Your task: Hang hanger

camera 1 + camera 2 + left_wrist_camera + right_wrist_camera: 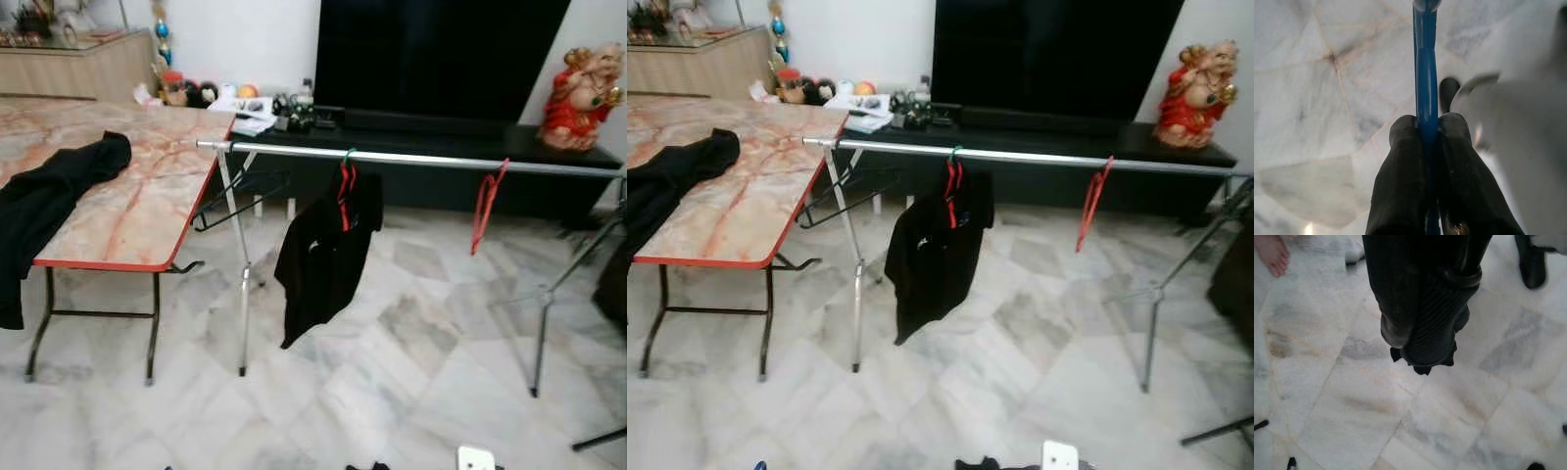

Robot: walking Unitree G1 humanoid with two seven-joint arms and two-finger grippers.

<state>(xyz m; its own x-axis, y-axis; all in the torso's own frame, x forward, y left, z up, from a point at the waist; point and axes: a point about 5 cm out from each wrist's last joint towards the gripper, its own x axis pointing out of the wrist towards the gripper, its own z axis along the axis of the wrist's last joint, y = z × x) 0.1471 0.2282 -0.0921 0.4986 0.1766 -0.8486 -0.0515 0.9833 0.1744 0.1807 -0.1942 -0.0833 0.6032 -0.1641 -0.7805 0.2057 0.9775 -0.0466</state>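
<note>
Clamping a blue hanger [1426,73], left gripper [1426,129] shut tight on its bar above marble floor [1312,88]. Right gripper [1422,350] closed over a scrap of black cloth [1422,366], bare toes [1272,253] of a person nearby. Farther off, silver rail [421,160] carrying black shirt [323,255] on a green hanger [345,196], a red hanger [485,206] rightward. Left, marble-topped table [137,196] bearing black garment [49,201]. Farthest, dark television [431,54].
</note>
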